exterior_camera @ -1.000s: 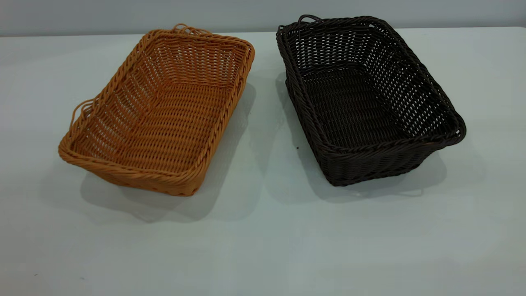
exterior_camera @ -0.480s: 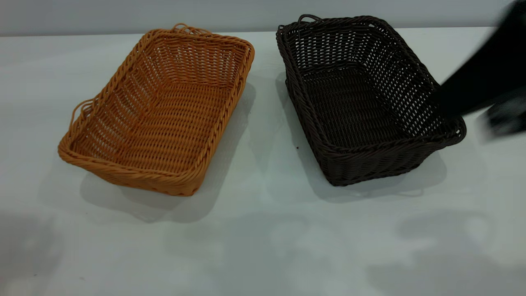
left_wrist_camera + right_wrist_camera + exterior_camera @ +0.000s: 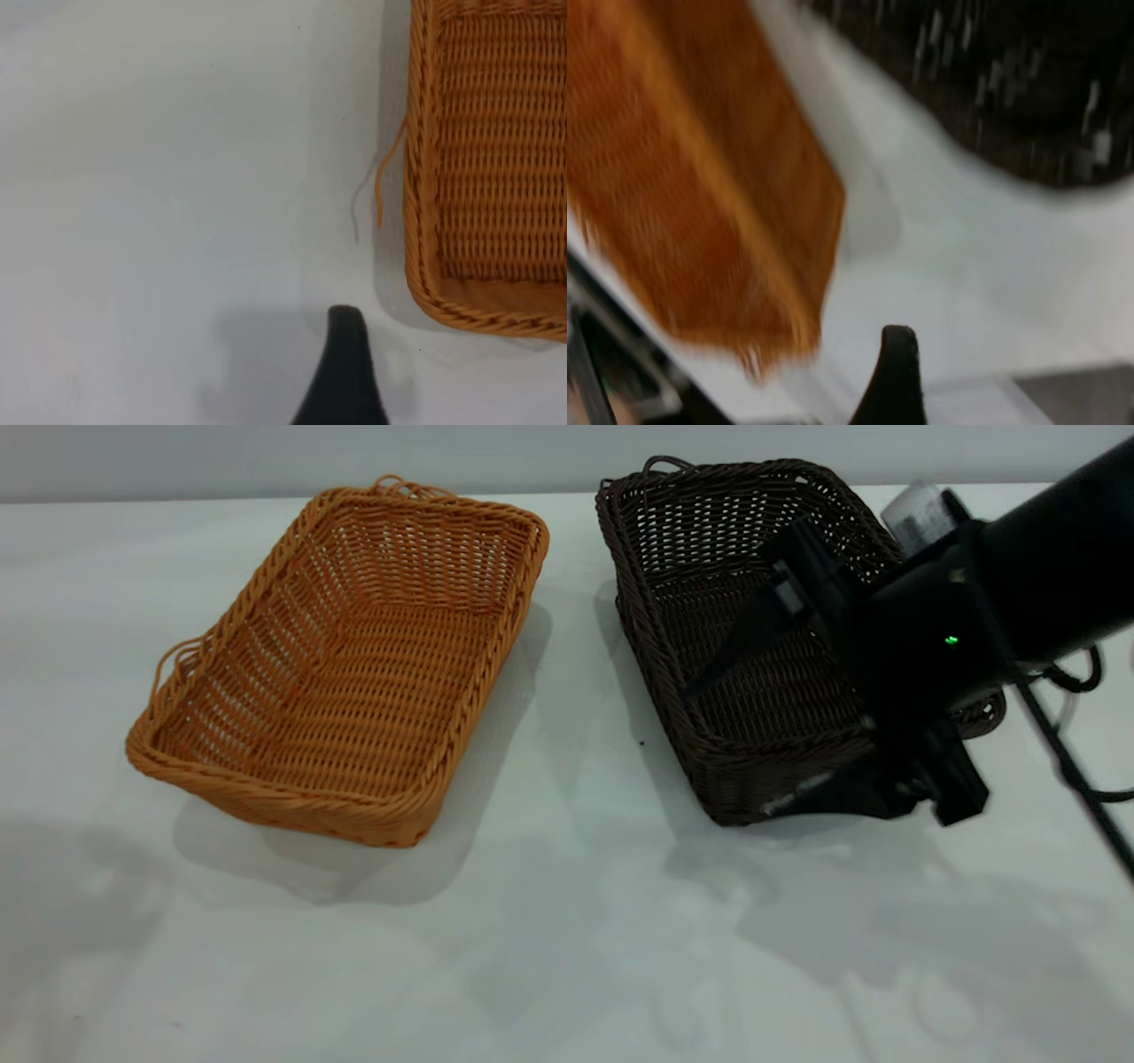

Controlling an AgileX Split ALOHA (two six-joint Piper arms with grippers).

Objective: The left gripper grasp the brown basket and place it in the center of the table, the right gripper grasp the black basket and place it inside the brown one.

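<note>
Hovering over the black basket [image 3: 780, 638], the right gripper [image 3: 753, 717], fingers apart, should straddle its near rim squarely before clamping.

Right arm enters from the exterior view's right edge, thick black forearm angled down toward the table's middle, green indicator lit on the wrist housing, thin cables looping off behind it. Right gripper [image 3: 753, 735] is spread wide: one long narrow finger points down-left, the other reaches low and forward. One black fingertip [image 3: 897, 354] shows in its own wrist view. Left arm is outside the exterior view; only one dark fingertip [image 3: 345, 332] shows in the left wrist view.
</note>
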